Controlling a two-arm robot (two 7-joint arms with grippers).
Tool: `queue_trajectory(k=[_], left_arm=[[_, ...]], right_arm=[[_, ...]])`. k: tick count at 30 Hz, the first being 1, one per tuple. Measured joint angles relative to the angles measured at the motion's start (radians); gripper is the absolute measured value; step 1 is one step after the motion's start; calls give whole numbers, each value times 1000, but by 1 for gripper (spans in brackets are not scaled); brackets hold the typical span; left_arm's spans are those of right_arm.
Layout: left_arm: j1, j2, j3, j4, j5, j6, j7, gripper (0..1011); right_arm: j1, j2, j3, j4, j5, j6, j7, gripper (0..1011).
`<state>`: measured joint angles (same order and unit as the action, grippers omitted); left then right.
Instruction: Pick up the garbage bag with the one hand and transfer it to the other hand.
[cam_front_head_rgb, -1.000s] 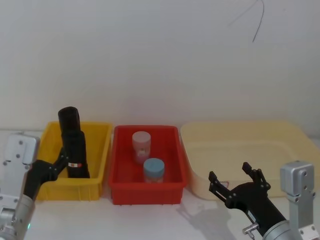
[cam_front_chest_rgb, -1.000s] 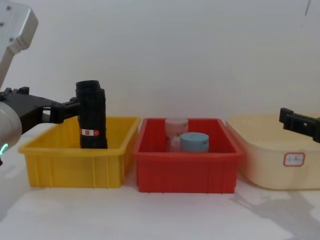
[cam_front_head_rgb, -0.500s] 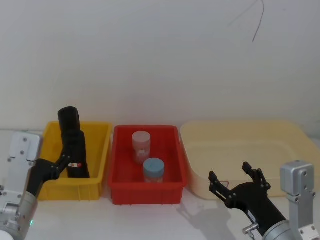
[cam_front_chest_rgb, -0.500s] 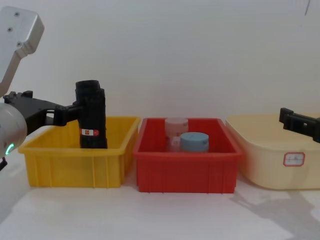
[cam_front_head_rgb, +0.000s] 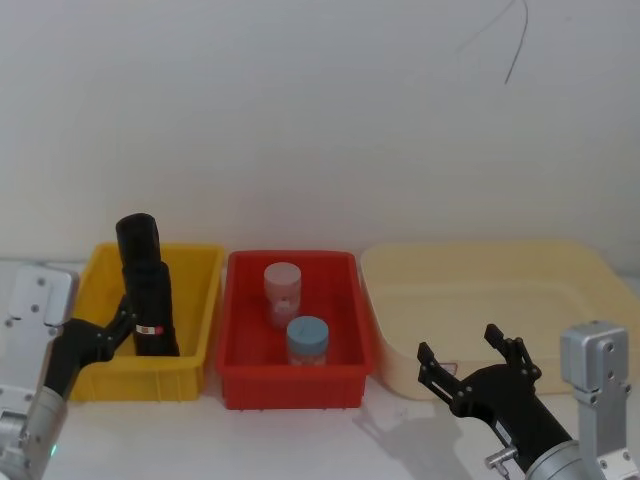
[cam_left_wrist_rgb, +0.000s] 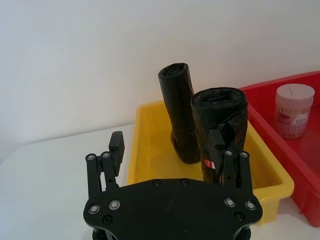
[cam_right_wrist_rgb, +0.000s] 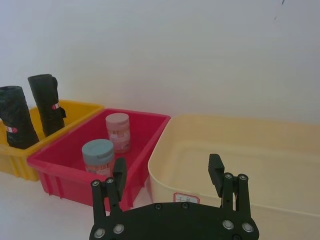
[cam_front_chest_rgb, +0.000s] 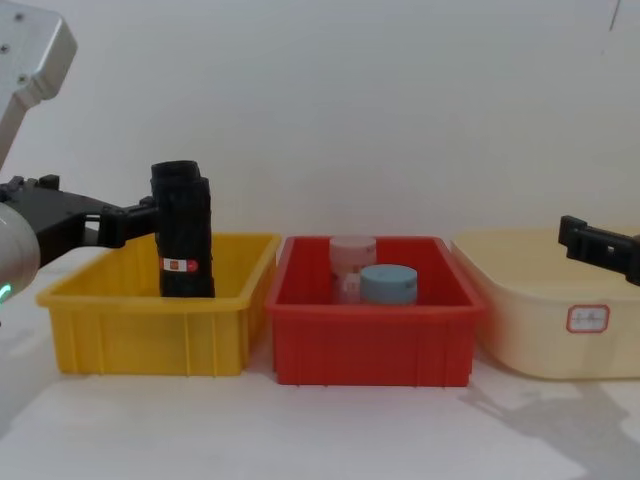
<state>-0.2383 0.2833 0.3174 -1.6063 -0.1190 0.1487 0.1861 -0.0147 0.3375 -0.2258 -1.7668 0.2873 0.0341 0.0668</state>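
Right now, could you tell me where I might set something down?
Free: the cream tub's inside, and the table before the yellow bin and red bin. Crowded: the yellow bin, with the garbage bag, a second roll and the left gripper; the red bin, with two jars. The right gripper hangs before the tub.

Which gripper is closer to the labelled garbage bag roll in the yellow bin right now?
Left. The left gripper sits beside the garbage bag at the yellow bin, jaws open. The right gripper, open, hovers in front of the cream tub, beyond the red bin.
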Motion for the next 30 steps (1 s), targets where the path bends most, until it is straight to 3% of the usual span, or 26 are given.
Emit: queue_trajectory(k=[18,30], left_arm=[[32,2,-5,-28,-2,7,-38,1002],[35,-18,4,-31,-10,9,-67,1002]], right_arm=[[0,0,0,0,0,0,0,1004],[0,0,0,0,0,0,0,1004]])
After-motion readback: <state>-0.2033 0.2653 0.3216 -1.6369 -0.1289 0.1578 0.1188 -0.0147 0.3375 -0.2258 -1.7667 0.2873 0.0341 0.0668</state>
